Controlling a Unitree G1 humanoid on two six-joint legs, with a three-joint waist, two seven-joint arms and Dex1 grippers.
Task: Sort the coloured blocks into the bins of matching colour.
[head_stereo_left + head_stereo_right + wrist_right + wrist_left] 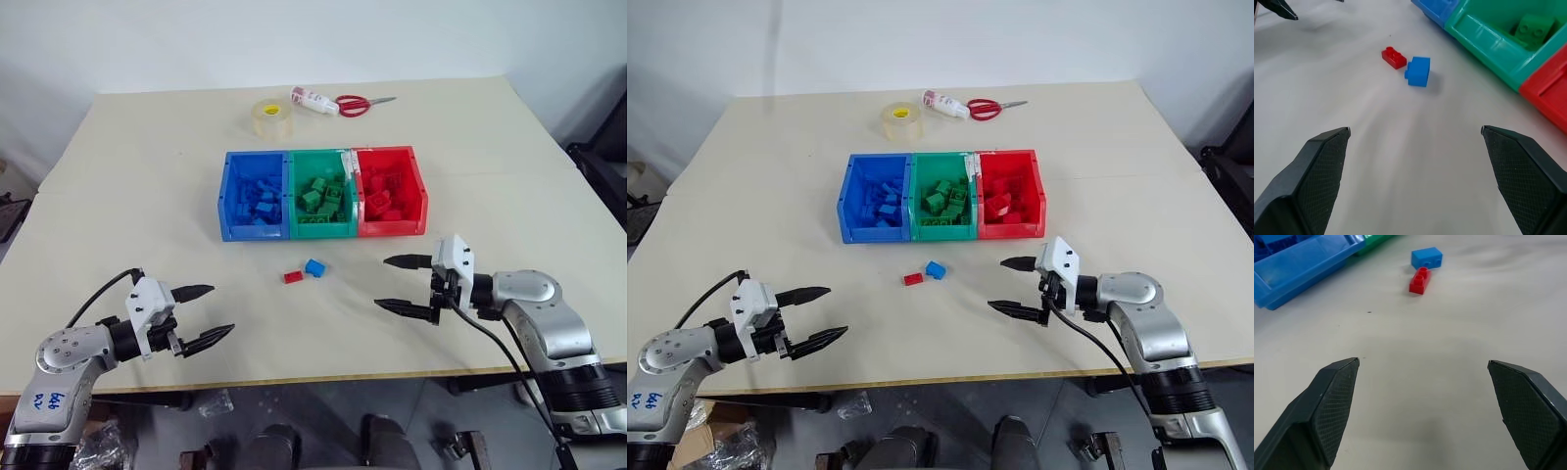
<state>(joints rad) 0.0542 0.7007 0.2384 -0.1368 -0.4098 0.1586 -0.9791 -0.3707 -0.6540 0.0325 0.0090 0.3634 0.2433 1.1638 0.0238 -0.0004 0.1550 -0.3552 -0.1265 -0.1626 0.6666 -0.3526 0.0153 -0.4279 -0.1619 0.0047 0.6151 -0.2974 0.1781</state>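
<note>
Both jaws stand spread and empty: our left gripper (pixel 204 314) near-left, our right gripper (pixel 404 284) near-right. Between them on the table (pixel 147 176) lie a red brick (pixel 292 277) and a blue brick (pixel 314 266), touching. Just beyond sit the blue bin (pixel 227 206), green bin (pixel 322 228) and red bin (pixel 418 191), side by side, all holding bricks.

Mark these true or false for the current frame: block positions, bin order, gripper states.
1. A red block and a blue block lie on the table in front of the bins. True.
2. The green bin stands between the blue bin and the red bin. True.
3. The left gripper is shut on the red block. False: its jaws stand open and hold nothing.
4. The right gripper is open and holds nothing. True.
5. The tape roll sits inside the blue bin. False: it lies on the table behind the bins, near the scissors.
6. The two loose blocks lie stacked. False: they lie side by side.
</note>
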